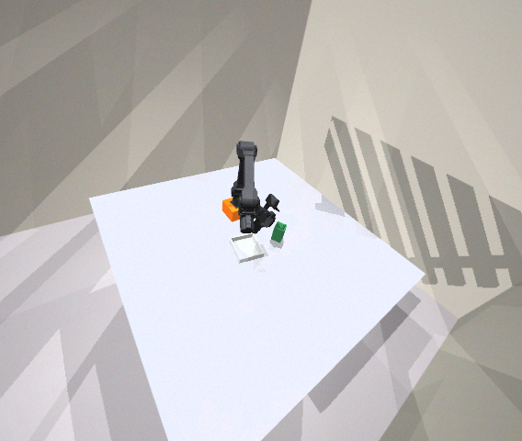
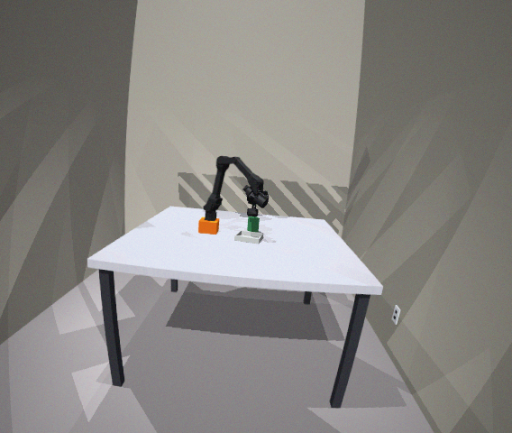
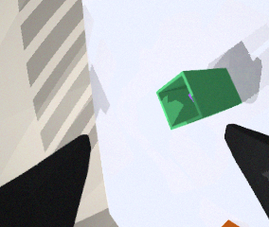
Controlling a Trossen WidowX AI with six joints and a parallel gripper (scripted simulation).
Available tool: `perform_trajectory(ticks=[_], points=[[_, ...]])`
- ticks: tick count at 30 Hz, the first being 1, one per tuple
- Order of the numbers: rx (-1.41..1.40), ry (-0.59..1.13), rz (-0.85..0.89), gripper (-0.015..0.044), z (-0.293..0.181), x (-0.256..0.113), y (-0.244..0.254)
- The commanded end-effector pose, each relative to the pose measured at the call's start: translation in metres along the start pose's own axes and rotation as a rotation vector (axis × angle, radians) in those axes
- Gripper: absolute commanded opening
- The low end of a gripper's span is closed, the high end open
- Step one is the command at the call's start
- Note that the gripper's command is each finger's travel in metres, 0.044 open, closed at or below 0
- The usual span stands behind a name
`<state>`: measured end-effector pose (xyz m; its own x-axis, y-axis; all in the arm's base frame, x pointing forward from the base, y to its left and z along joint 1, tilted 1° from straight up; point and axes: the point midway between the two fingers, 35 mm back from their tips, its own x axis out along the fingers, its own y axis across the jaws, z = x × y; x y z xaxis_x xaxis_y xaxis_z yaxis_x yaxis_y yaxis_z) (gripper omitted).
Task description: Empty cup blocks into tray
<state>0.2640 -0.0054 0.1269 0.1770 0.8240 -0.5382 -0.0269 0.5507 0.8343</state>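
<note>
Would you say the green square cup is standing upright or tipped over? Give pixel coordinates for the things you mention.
Upright: the green square cup (image 1: 278, 232) (image 2: 252, 225) (image 3: 214, 92) stands on its base.

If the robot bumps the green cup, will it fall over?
It might: the green cup looks taller than it is wide. It probably won't roll far, because its sides are flat. Its straight walls look stiff, so it likely won't squash easily.

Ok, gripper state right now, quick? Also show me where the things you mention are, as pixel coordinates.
Gripper (image 1: 276, 209) (image 2: 252, 216) (image 3: 159, 136): open, nothing between the fingers; the green cup (image 1: 278, 232) (image 2: 252, 225) (image 3: 213, 93) stands on the table (image 1: 252, 332) (image 2: 228, 261) (image 3: 139, 180), ungripped.
</note>
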Motion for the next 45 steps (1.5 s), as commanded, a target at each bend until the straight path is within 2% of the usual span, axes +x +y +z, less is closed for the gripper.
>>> perform_trajectory(ticks=[1,2,23,45], points=[[-0.003,0.000,-0.003,0.0426,0.000,0.000,0.000],[-0.014,0.001,-0.011,0.0440,-0.002,0.001,0.001],[-0.441,-0.064,-0.331,0.0440,-0.047,0.033,0.014],[-0.846,-0.351,-0.556,0.0440,-0.064,0.050,0.017]])
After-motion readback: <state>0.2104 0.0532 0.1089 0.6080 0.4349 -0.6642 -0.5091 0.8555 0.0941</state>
